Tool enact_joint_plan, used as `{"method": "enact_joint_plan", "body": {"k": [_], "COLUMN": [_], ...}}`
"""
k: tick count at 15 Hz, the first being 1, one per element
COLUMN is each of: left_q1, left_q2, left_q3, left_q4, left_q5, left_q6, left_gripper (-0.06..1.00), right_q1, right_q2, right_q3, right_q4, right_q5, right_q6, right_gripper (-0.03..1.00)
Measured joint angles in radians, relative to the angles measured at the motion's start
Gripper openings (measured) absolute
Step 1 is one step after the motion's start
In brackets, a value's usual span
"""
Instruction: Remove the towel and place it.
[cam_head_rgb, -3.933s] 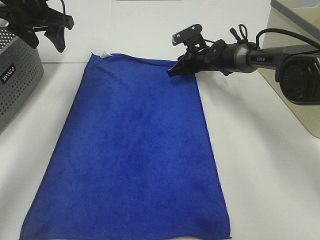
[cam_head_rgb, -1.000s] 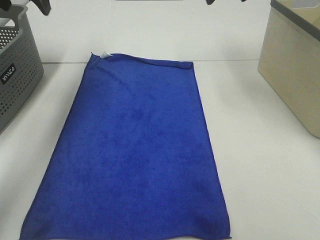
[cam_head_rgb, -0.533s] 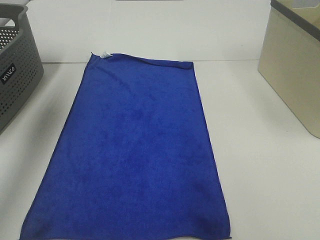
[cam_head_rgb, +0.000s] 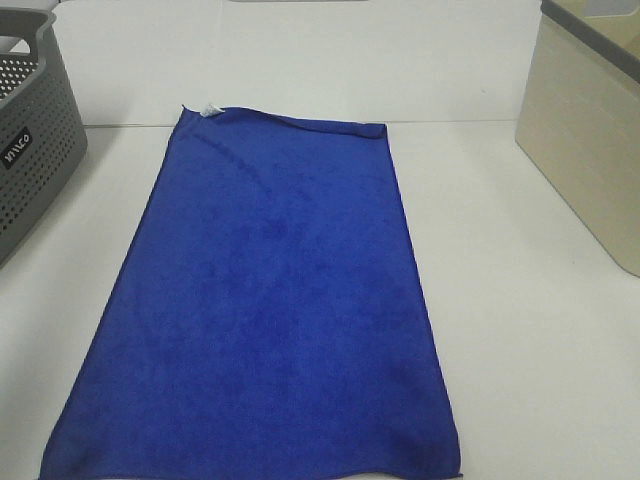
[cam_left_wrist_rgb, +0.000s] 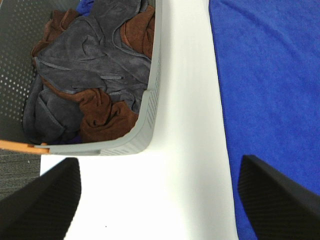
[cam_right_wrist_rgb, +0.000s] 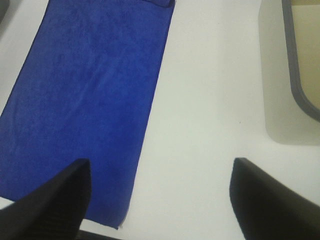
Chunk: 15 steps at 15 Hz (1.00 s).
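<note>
The royal-blue towel (cam_head_rgb: 270, 310) lies flat and spread out on the white table, with its small white tag (cam_head_rgb: 209, 108) at the far left corner. It also shows in the left wrist view (cam_left_wrist_rgb: 270, 75) and the right wrist view (cam_right_wrist_rgb: 85, 90). Neither gripper is in the exterior high view. My left gripper (cam_left_wrist_rgb: 160, 200) is open and empty, high above the table between the grey basket and the towel's edge. My right gripper (cam_right_wrist_rgb: 160, 200) is open and empty, high above the table beside the towel's other long edge.
A grey perforated basket (cam_head_rgb: 30, 150) stands at the left; its rim (cam_left_wrist_rgb: 152, 100) encloses grey and brown cloths (cam_left_wrist_rgb: 85, 65). A beige bin (cam_head_rgb: 590, 130) stands at the right and shows in the right wrist view (cam_right_wrist_rgb: 300, 55).
Both arms have withdrawn upward out of the exterior high view; the right gripper was earlier at the towel's far right corner. The towel has not moved.
</note>
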Motion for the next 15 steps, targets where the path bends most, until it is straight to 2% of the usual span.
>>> {"method": "enact_joint_plan", "body": {"k": [2, 6, 8, 11, 15], "left_q1": [0.000, 0.000, 0.000, 0.000, 0.000], "left_q2": [-0.162, -0.428, -0.553, -0.766, -0.977], "left_q3": [0.093, 0.300, 0.427, 0.585, 0.701], "left_q4": [0.038, 0.055, 0.055, 0.055, 0.022], "left_q5": [0.000, 0.000, 0.000, 0.001, -0.005], "left_q6": [0.000, 0.000, 0.007, 0.011, 0.011], "left_gripper": [0.80, 0.80, 0.80, 0.80, 0.80], "right_q1": [0.000, 0.000, 0.000, 0.000, 0.000], "right_q2": [-0.139, -0.383, -0.488, -0.648, -0.877], "right_q3": [0.122, 0.322, 0.420, 0.576, 0.728], "right_q4": [-0.001, -0.067, -0.113, -0.123, -0.117], "right_q5": [0.000, 0.000, 0.000, 0.000, -0.034], "right_q6": [-0.001, -0.005, -0.032, -0.043, -0.059], "right_gripper": [0.75, 0.75, 0.75, 0.75, 0.75]}}
